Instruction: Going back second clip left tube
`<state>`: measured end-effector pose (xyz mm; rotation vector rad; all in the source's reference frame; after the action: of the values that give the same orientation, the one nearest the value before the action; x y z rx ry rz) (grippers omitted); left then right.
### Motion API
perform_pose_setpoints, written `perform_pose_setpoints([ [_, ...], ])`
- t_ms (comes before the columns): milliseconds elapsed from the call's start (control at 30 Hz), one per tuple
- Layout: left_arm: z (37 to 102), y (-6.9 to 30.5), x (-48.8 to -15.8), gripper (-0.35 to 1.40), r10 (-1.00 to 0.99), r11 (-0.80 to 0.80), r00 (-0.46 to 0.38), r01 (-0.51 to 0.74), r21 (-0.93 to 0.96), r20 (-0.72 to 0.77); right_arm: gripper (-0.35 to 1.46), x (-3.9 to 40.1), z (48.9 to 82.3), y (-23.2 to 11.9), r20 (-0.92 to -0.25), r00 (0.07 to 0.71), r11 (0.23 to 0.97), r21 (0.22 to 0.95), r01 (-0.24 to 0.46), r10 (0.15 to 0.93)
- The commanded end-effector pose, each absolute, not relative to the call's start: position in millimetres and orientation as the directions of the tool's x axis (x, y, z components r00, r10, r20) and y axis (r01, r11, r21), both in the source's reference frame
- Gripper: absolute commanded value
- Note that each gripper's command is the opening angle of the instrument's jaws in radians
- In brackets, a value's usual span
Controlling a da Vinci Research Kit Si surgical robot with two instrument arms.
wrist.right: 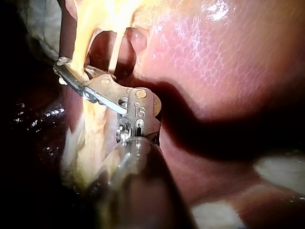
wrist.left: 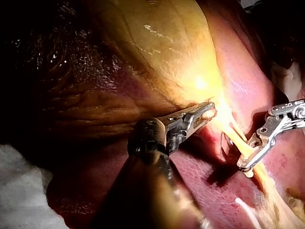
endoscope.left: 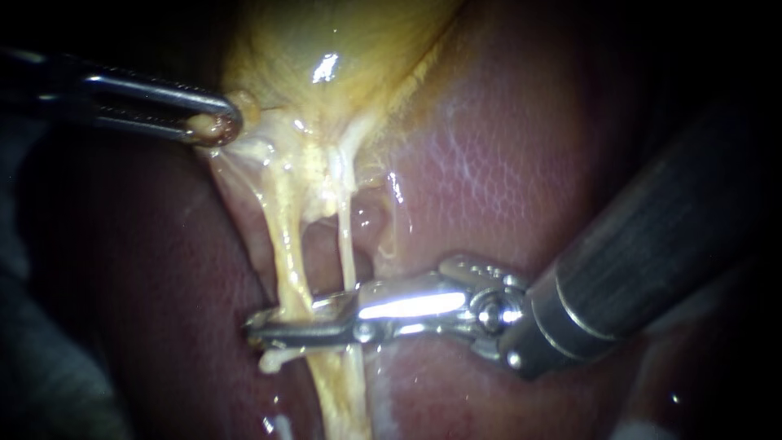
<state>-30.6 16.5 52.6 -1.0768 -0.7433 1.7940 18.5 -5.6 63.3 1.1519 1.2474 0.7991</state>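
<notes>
- My left instrument (endoscope.left: 218,126) comes in from the left, and its end effector is pinched tight on a nub of pale tissue (endoscope.left: 210,125) at the narrow lower end of the gallbladder (endoscope.left: 342,49)
- Two strands run down from that narrow end across the liver (endoscope.left: 489,163): the thicker, yellow left tube (endoscope.left: 289,261) and the thin, pale right tube (endoscope.left: 345,236) just beside it
- My right instrument (endoscope.left: 269,327) comes in from the right and lies across both strands; its end effector is closed on the left tube, one jaw on each side, with only a slim gap between them
- The right tube crosses nearer the hinge, and I cannot tell whether it lies inside the jaws or behind them
- In the left wrist view the left tube (wrist.left: 238,145) stretches from just ahead of my left instrument (wrist.left: 206,112) to my right instrument (wrist.left: 248,163)
- In the right wrist view the left tube (wrist.right: 81,43) meets my right instrument (wrist.right: 66,69) near the jaw tips
</notes>
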Motion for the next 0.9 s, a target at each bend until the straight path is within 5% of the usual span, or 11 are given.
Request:
perform_pose_setpoints([
  [33, 52.6, 16.5, -30.6, -0.35, 0.904, -0.425, -0.227, -0.383, -0.820, -0.362, -0.09, 18.7, 63.3, -5.6, -0.316, 0.186, 0.295, 0.947, 0.129, 0.930],
  [100, 52.7, 16.5, -30.6, -0.35, 0.904, -0.425, -0.227, -0.383, -0.820, -0.362, 0.32, 19.1, 63.3, -5.5, -0.371, 0.184, 0.352, 0.927, 0.128, 0.910],
  [167, 52.7, 16.6, -30.6, -0.35, 0.904, -0.425, -0.227, -0.383, -0.820, -0.362, 0.43, 19.6, 63.3, -5.3, -0.413, 0.191, 0.399, 0.910, 0.110, 0.890],
  [533, 52.7, 16.6, -30.6, -0.35, 0.904, -0.425, -0.228, -0.382, -0.820, -0.362, 0.50, 18.8, 65.2, -3.7, -0.530, 0.222, 0.544, 0.839, -0.004, 0.818],
  [733, 52.7, 16.6, -30.5, -0.35, 0.904, -0.425, -0.228, -0.382, -0.820, -0.363, 0.50, 17.4, 65.0, -3.5, -0.601, 0.224, 0.613, 0.790, 0.021, 0.767],
  [900, 52.7, 16.5, -30.3, -0.35, 0.903, -0.426, -0.229, -0.381, -0.821, -0.363, 0.50, 14.8, 61.8, -2.6, -0.722, 0.248, 0.733, 0.677, 0.060, 0.646],
])
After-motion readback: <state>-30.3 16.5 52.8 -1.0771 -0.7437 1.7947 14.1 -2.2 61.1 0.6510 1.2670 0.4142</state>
